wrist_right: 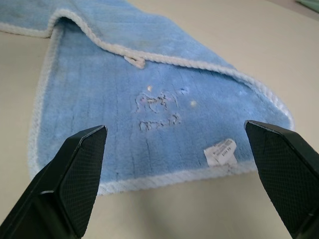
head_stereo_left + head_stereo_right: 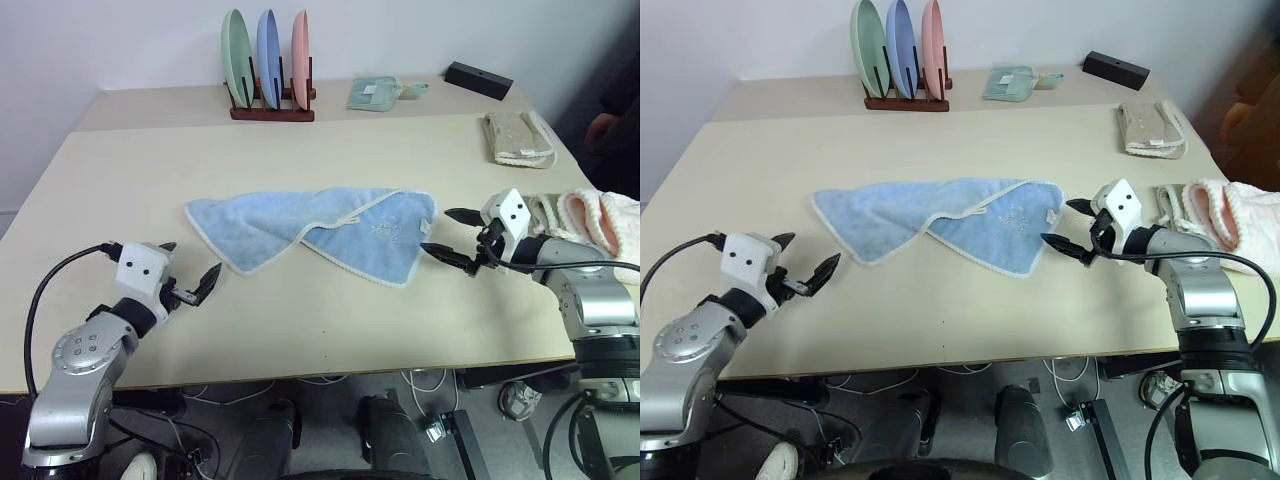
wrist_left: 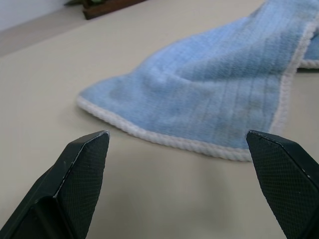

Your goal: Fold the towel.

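Right fingers frame the towel's label.

One blue towel lies between the two grippers, left gripper and right gripper, each with two black fingers spread apart. Beyond the fingers stand three plates in one rack. Three more cloths: one green cloth, one beige towel, one pink-and-white towel. One black box.
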`<state>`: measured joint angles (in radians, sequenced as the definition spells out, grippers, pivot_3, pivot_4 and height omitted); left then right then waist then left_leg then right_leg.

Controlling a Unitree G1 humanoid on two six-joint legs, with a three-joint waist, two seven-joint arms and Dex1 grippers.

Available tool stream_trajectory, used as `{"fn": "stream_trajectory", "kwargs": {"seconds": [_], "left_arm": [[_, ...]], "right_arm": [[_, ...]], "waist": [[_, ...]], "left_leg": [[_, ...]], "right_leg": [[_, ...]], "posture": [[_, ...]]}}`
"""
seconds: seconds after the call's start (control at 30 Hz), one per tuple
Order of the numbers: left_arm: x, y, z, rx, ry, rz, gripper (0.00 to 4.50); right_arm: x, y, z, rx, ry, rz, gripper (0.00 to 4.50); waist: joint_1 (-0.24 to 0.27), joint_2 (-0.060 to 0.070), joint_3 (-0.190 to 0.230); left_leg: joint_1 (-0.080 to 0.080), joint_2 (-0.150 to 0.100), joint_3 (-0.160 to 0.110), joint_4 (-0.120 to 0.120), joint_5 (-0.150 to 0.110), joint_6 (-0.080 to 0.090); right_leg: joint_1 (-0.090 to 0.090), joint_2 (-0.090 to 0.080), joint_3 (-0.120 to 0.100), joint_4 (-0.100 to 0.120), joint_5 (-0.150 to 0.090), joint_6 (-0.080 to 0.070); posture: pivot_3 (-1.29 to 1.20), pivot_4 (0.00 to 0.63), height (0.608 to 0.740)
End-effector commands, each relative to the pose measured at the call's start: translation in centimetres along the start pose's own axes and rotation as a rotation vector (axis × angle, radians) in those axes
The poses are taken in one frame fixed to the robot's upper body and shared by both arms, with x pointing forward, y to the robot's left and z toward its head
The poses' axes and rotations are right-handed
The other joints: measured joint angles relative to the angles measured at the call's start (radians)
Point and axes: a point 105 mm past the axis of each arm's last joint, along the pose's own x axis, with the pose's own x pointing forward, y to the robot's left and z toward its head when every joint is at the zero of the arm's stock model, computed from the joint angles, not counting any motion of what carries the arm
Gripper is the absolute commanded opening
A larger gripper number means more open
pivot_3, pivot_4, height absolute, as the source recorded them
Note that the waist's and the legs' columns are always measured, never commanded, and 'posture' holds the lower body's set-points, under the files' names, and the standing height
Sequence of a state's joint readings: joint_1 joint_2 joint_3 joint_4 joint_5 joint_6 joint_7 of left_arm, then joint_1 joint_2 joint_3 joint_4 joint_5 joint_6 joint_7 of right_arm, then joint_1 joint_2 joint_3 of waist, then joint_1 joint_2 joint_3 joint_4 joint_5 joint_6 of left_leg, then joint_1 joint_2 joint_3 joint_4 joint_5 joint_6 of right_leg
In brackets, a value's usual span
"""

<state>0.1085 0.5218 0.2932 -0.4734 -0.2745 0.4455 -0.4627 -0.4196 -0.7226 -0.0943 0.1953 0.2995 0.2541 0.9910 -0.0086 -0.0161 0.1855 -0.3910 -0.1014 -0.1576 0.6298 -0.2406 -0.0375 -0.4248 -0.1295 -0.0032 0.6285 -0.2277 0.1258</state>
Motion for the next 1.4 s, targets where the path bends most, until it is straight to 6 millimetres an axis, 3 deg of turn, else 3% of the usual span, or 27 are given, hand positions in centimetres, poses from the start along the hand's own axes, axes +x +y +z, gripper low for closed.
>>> {"fn": "stream_trajectory", "kwargs": {"seconds": [0.03,0.3,0.47,0.6,0.73,0.83,1.03,1.37,1.4], "left_arm": [[-0.2,0.2,0.8,0.022,-0.037,0.012,4.48],[-0.6,0.1,0.5,0.034,-0.033,0.022,4.48],[-0.1,-1.3,1.7,-0.016,-0.077,-0.044,4.48],[0.7,-7.6,2.2,0.128,-0.058,-0.328,4.48],[2.1,-9.6,2.4,0.215,-0.046,-0.391,4.48],[3.0,-9.5,2.0,0.282,-0.015,-0.369,4.48],[4.7,-5.9,-0.3,0.392,0.118,-0.242,4.48],[6.4,-4.2,-1.8,0.364,0.170,-0.208,4.48],[6.6,-3.9,-1.8,0.363,0.168,-0.198,4.24]], "right_arm": [[0.1,-0.1,1.7,-0.039,-0.044,0.002,4.50],[1.1,0.1,1.9,-0.047,-0.053,0.016,4.50],[1.5,0.1,1.7,-0.030,-0.055,0.003,4.50],[2.5,1.2,2.1,0.023,-0.086,0.037,4.50],[2.7,1.8,1.9,0.002,-0.089,0.009,4.50],[2.4,2.1,1.5,0.001,-0.088,-0.009,4.50],[1.2,2.3,0.7,0.015,-0.085,-0.051,4.50],[2.2,2.4,1.6,0.001,-0.117,-0.074,4.50],[2.3,2.5,1.7,-0.001,-0.119,-0.075,4.50]], "waist": [[0.000,0.000,0.000],[-0.001,0.000,0.000],[0.003,0.000,0.000],[0.003,0.000,0.000],[0.001,0.000,0.000],[0.001,0.001,0.000],[-0.002,0.001,0.000],[-0.001,0.001,0.000],[-0.001,0.001,0.000]], "left_leg": [[0.000,0.000,0.000,0.000,0.000,0.000],[0.000,0.000,0.000,0.000,0.000,0.000],[0.000,0.000,0.000,0.000,0.000,0.000],[0.000,0.000,0.001,0.001,0.000,0.000],[0.000,0.000,0.001,0.000,0.000,0.000],[0.000,0.000,0.002,0.000,0.000,0.000],[0.000,0.000,0.001,0.000,0.000,0.001],[0.001,0.000,0.001,0.000,0.000,0.001],[0.001,0.000,0.001,0.000,0.000,0.001]], "right_leg": [[0.000,0.000,0.000,0.000,0.000,0.000],[0.000,0.000,0.000,0.000,0.000,0.000],[0.000,0.000,0.000,0.000,0.000,0.000],[0.000,0.000,0.000,0.000,0.000,0.000],[0.000,0.000,0.001,0.000,0.000,0.000],[0.000,0.001,0.001,0.000,0.000,0.000],[0.000,0.001,0.001,0.000,0.000,0.000],[0.000,0.001,0.001,0.000,0.000,0.000],[0.000,0.001,0.001,0.001,0.000,0.000]], "posture": [[0.00,0.150,0.740],[0.00,0.150,0.740],[0.00,0.150,0.740],[0.00,0.150,0.740],[0.00,0.150,0.740],[0.00,0.150,0.740],[0.00,0.150,0.740],[0.00,0.150,0.740],[0.00,0.150,0.740]]}}
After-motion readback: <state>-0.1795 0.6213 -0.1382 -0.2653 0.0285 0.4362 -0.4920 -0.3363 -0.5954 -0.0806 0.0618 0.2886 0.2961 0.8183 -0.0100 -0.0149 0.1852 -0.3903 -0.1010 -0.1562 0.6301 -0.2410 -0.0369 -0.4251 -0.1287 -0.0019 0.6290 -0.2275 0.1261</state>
